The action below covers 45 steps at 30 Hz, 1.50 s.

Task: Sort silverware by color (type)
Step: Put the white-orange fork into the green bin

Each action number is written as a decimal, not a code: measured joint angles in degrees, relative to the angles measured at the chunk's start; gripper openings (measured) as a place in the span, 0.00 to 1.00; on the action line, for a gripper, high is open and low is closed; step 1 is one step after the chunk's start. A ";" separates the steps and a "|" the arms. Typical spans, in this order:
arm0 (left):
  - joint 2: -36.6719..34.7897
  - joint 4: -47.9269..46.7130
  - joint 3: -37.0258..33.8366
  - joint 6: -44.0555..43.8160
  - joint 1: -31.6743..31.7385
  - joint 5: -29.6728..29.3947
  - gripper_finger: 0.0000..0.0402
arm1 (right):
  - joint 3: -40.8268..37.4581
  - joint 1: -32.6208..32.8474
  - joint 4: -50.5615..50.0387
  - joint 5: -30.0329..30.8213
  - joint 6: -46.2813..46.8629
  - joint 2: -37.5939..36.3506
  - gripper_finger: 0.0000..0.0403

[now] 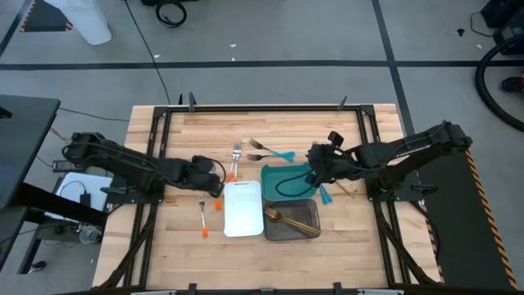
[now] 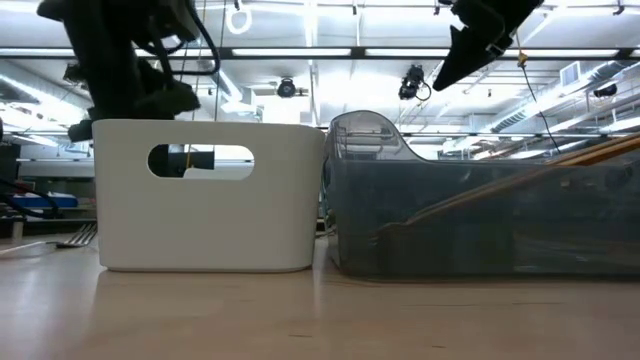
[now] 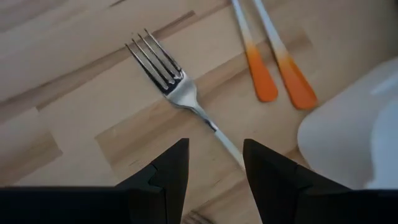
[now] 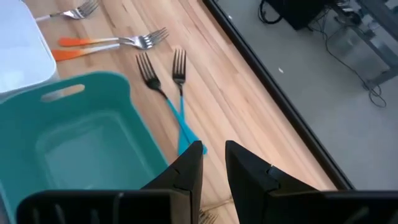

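My left gripper (image 3: pixel 214 146) (image 1: pixel 216 185) hangs open above the table, left of the white tray (image 1: pixel 243 209). Its fingers stand on either side of a silver fork's (image 3: pixel 166 73) thin shaft without touching it. Two orange handles (image 3: pixel 278 79) lie beside that fork. My right gripper (image 4: pixel 213 149) (image 1: pixel 314 169) is open by a narrow gap, empty, over the right edge of the teal tray (image 4: pixel 74 149). Two blue-handled forks (image 4: pixel 163 81) lie flat just beyond it. Gold utensils (image 1: pixel 291 220) lie in the grey tray (image 1: pixel 307 233).
More orange-handled forks (image 1: pixel 235 157) lie behind the white tray and one (image 1: pixel 202 220) to its left. Blue handles (image 1: pixel 326 195) and gold pieces (image 1: pixel 345 190) lie right of the teal tray. The three trays stand mid-table, and bare wood lies along the near edge.
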 joint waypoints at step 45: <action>13.39 8.89 0.27 -8.58 3.65 1.50 0.40 | -4.23 0.00 4.14 -7.54 -9.67 -0.77 0.20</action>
